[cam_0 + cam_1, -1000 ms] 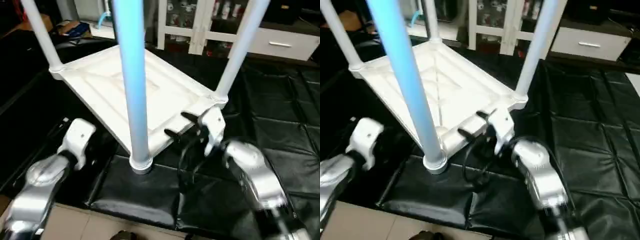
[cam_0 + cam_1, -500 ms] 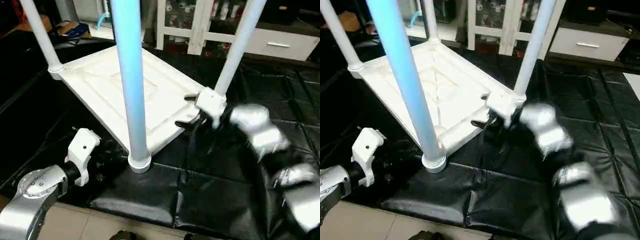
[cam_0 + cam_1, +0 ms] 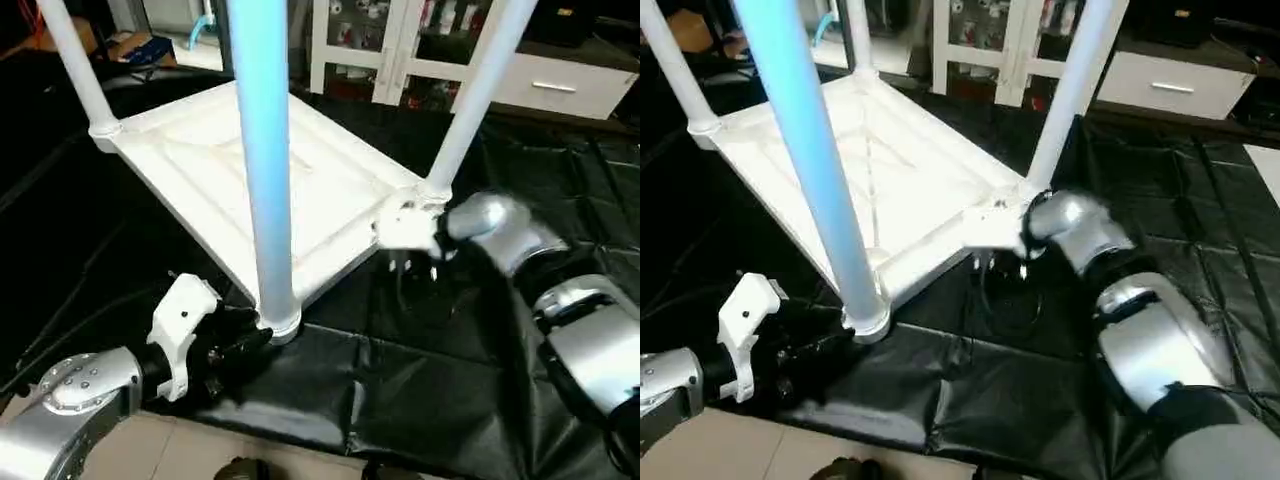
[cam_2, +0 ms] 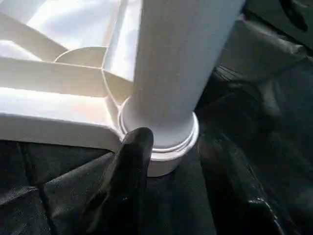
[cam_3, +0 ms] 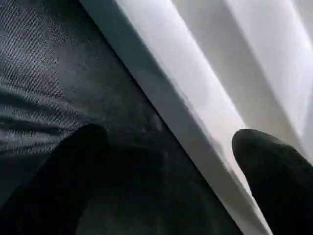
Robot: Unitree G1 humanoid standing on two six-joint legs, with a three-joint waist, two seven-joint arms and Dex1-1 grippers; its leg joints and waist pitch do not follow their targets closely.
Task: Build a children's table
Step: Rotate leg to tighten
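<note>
1. Now the left gripper (image 4: 168,161), fingers apart, has closed in on the near leg (image 3: 262,150) base.
2. Tabletop (image 3: 290,180) lies underside-up on black mat (image 3: 440,370).
3. Right gripper (image 5: 166,166), fingers wide apart, has moved to straddle the tabletop's edge.

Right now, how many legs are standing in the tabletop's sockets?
4: near-corner leg by the left pincer, right-corner leg by the right pincer, left-corner leg, far-corner leg.
</note>
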